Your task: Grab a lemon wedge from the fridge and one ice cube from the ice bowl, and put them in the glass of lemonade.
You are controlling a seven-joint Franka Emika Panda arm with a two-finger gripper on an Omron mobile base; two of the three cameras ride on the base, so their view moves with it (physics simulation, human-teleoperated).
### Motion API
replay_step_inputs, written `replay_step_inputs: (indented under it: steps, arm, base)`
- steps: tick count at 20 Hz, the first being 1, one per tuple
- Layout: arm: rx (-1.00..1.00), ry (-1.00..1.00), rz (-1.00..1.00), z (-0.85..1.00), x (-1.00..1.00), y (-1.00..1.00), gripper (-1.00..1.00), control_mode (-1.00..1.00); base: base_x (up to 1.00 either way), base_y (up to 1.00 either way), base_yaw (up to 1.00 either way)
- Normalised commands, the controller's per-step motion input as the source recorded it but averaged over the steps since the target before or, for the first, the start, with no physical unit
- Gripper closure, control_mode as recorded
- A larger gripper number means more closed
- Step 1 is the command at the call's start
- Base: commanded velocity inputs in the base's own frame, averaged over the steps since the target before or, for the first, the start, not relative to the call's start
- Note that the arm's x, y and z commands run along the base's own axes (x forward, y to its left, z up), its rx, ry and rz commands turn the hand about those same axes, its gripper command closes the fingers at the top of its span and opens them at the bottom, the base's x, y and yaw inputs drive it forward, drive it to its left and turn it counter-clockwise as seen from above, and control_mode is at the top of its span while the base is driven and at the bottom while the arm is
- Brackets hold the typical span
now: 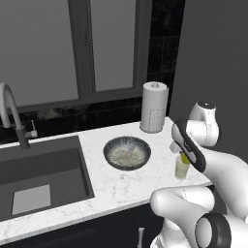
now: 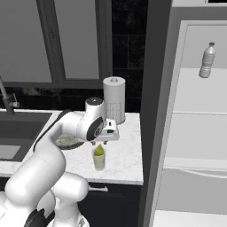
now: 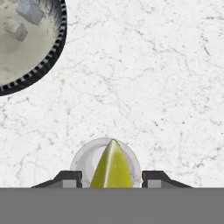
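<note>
The lemon wedge (image 3: pixel 112 168) stands point-up in the mouth of the glass of lemonade (image 2: pixel 99 162), its yellow-green tip (image 2: pixel 99 150) poking above the rim. My gripper (image 3: pixel 112 178) hangs directly over the glass (image 1: pixel 182 169) and is open: both fingertips (image 3: pixel 70 177) stand apart from the wedge, with a small gap on each side. The ice bowl (image 1: pixel 127 140) sits on the counter just left of the glass, with pale ice cubes inside; its mottled rim (image 3: pixel 57 48) shows at the upper left of the hand view. The fridge (image 2: pixel 195 133) stands open at the right, showing white shelves.
A tall white paper-towel roll (image 1: pixel 154 114) stands behind the glass against the dark wall. The sink (image 1: pixel 38 179) and its faucet (image 1: pixel 9 111) lie to the left. A water bottle (image 2: pixel 206 60) stands on an upper fridge shelf. The marble counter's front edge (image 2: pixel 115 179) runs close to the glass.
</note>
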Motion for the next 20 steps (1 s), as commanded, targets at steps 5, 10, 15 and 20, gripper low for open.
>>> replay_step_inputs:
  steps: [5, 10, 15, 20]
  arm:
    - [0.00, 0.00, 0.00, 0.00, 0.00, 0.00, -1.00, -1.00]
    - [0.00, 0.00, 0.00, 0.00, 0.00, 0.00, -1.00, -1.00]
    - [0.01, -0.02, 0.00, 0.07, -0.03, -0.01, -1.00, -1.00]
    - [0.06, -0.13, 0.00, 0.26, -0.10, 0.00, -1.00, -1.00]
  base:
    - [0.00, 0.00, 0.00]
    - [0.00, 0.00, 0.00]
    - [0.00, 0.00, 0.00]
    - [0.00, 0.00, 0.00]
